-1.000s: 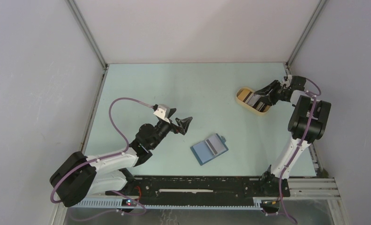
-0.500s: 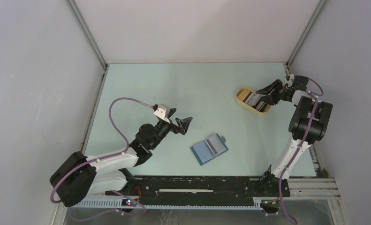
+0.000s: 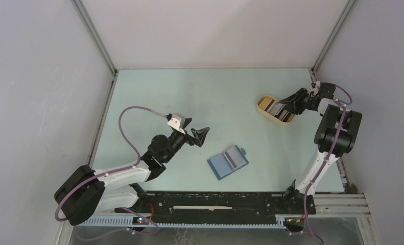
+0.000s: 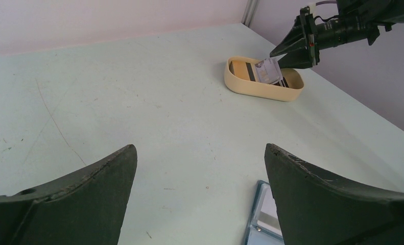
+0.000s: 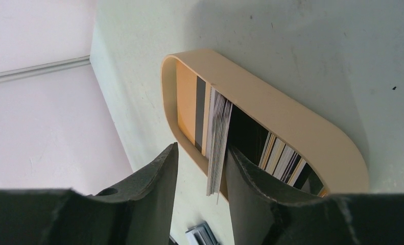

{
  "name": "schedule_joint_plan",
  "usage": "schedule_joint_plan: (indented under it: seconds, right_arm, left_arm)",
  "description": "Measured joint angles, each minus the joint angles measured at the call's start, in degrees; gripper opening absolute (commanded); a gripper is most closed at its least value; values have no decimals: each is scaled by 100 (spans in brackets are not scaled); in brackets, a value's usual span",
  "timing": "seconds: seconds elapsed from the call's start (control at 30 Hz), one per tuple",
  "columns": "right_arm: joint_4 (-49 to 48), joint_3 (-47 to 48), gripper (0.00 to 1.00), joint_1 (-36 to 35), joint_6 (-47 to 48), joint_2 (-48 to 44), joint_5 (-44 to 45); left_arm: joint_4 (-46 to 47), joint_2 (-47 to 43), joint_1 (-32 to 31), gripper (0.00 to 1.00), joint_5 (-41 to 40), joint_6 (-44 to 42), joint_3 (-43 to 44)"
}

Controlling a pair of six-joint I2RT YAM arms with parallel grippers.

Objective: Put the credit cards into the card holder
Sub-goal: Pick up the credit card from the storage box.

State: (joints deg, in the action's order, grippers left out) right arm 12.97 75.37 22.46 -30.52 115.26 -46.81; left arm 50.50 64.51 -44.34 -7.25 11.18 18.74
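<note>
My right gripper (image 5: pixel 200 153) straddles the stack of thin whitish-grey credit cards (image 5: pixel 219 138), which stands on edge in the tan oval plastic tray (image 5: pixel 291 127) at the overhead view's upper right. In the wrist view their long axis runs top to bottom. Pinched or loose, I can't tell. My left gripper (image 4: pixel 199 148) hangs wide open, centre-left. The teal-blue folding card holder (image 3: pixel 228 162) lies open at lower centre, set diagonally, with its snap tab pointing upper right.
</note>
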Motion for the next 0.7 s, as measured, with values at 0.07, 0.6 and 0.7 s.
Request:
schedule_joint_plan:
  seconds: [0.07,0.6,0.7]
  right_arm:
    - [11,0,45,2,22,0,0]
    - [142,0,42,94,63,0,-28]
    - [146,-2,38,105,66,0,-28]
  left_arm:
    - [0,0,0,100,2,0,0]
    - [0,0,0,100,2,0,0]
    - [0,0,0,100,2,0,0]
